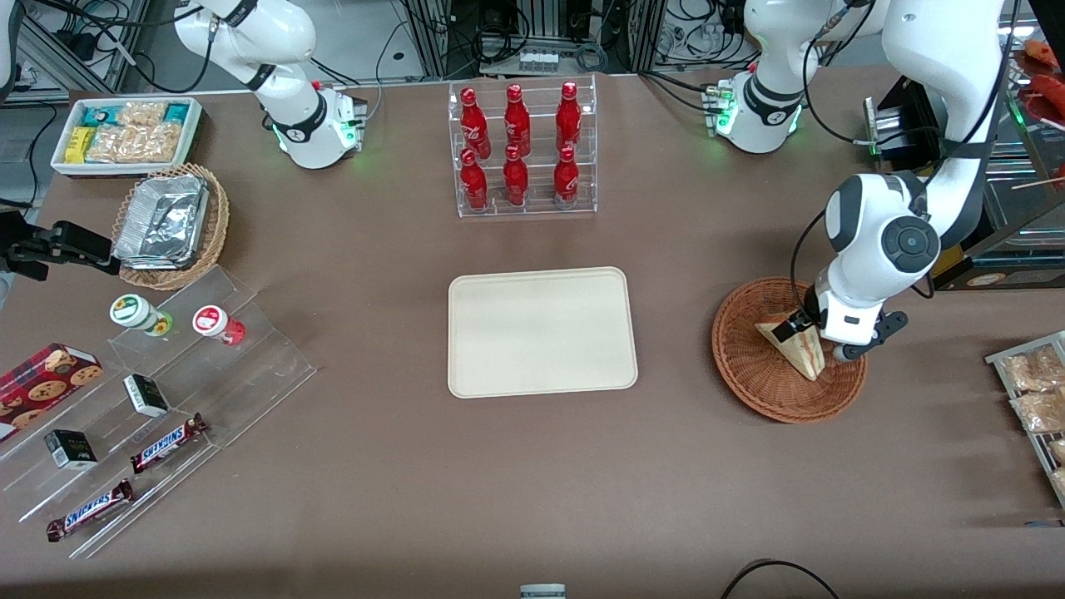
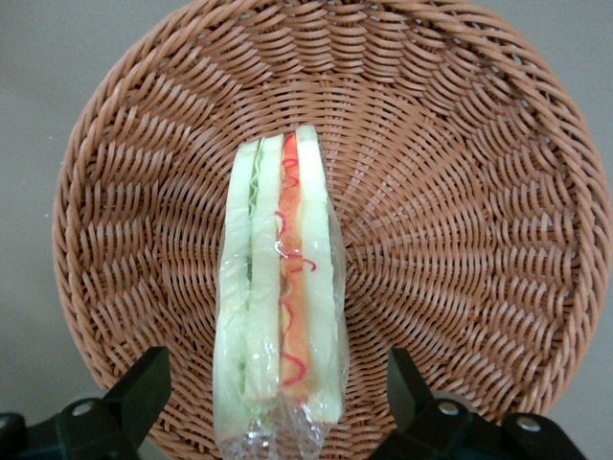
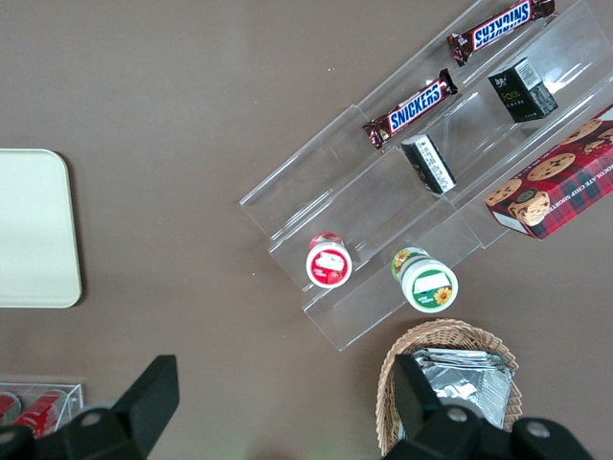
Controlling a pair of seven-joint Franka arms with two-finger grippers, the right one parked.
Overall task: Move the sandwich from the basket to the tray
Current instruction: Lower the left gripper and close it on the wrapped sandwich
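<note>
Toward the working arm's end of the bench, the sandwich (image 1: 790,345) lies in the basket (image 1: 749,374). The end effector (image 1: 824,337) hangs just above it, fingers (image 2: 144,383) spread wide either side, arm bent steeply downward. The tray (image 1: 541,331) sits well apart, bare.

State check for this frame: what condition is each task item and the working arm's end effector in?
sandwich: wrapped in clear film, standing on edge in the basket, not gripped
basket: on the table, holding only the sandwich
tray: bare, flat on the table
end effector: open, fingers straddling the sandwich over the basket
</note>
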